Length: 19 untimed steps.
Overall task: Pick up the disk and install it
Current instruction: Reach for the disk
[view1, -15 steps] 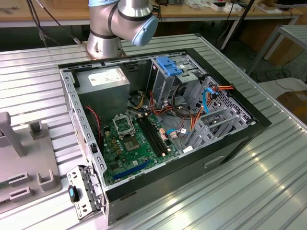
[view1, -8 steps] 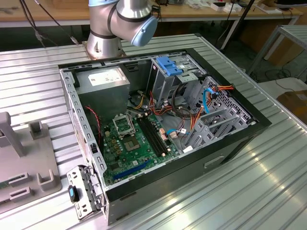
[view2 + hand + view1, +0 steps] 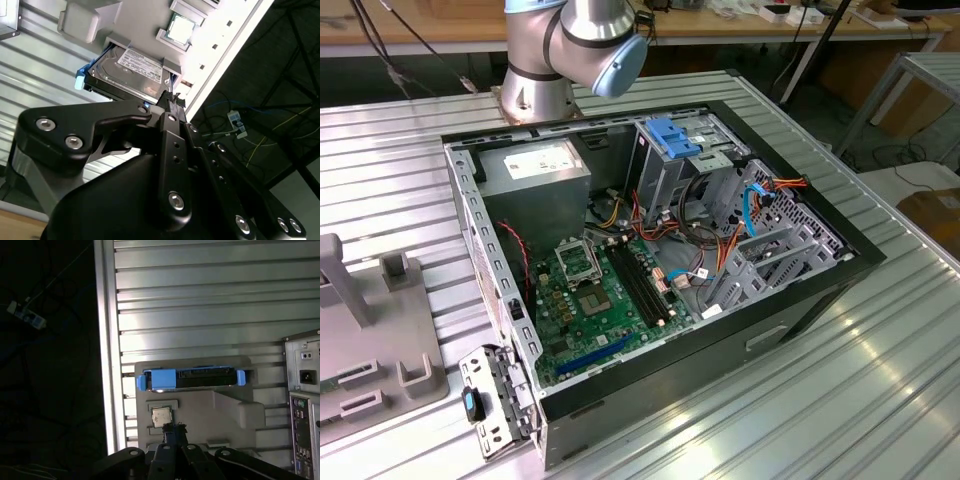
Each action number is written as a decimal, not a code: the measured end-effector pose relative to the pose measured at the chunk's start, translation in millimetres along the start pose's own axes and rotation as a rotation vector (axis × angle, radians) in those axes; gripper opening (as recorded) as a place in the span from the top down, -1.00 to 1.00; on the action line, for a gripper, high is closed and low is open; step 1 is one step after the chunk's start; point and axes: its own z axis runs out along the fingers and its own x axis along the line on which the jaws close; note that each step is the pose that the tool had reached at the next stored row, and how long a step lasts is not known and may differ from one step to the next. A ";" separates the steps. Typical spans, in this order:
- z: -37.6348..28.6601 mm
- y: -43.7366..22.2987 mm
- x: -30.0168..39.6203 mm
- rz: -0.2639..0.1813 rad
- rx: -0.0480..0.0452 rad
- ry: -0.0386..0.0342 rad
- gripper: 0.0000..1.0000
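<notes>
A silver cylindrical arm (image 3: pixel 542 50) is being capped by a pale blue round cap (image 3: pixel 621 62); the matte black gripper (image 3: pixel 172 101) is being held together by silver screws (image 3: pixel 74 142).
</notes>
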 end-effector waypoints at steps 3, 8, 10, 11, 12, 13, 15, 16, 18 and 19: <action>0.1 1.6 0.2 0.000 0.0000 0.0000 0.79; 0.7 12.0 0.9 0.000 0.0001 0.0000 0.79; 1.0 17.1 1.3 0.000 0.0001 0.0001 0.79; 1.2 19.0 1.4 0.000 0.0000 -0.0001 0.79; 1.3 21.8 1.6 0.000 0.0000 0.0000 0.79; 1.4 23.3 1.7 0.000 0.0001 0.0000 0.79; 1.7 27.3 2.1 0.000 0.0000 -0.0001 0.79; 1.7 27.5 2.1 0.000 0.0001 0.0001 0.79; 1.6 27.7 2.1 0.000 0.0001 0.0001 0.79; 1.7 27.7 2.1 0.000 0.0001 0.0000 0.79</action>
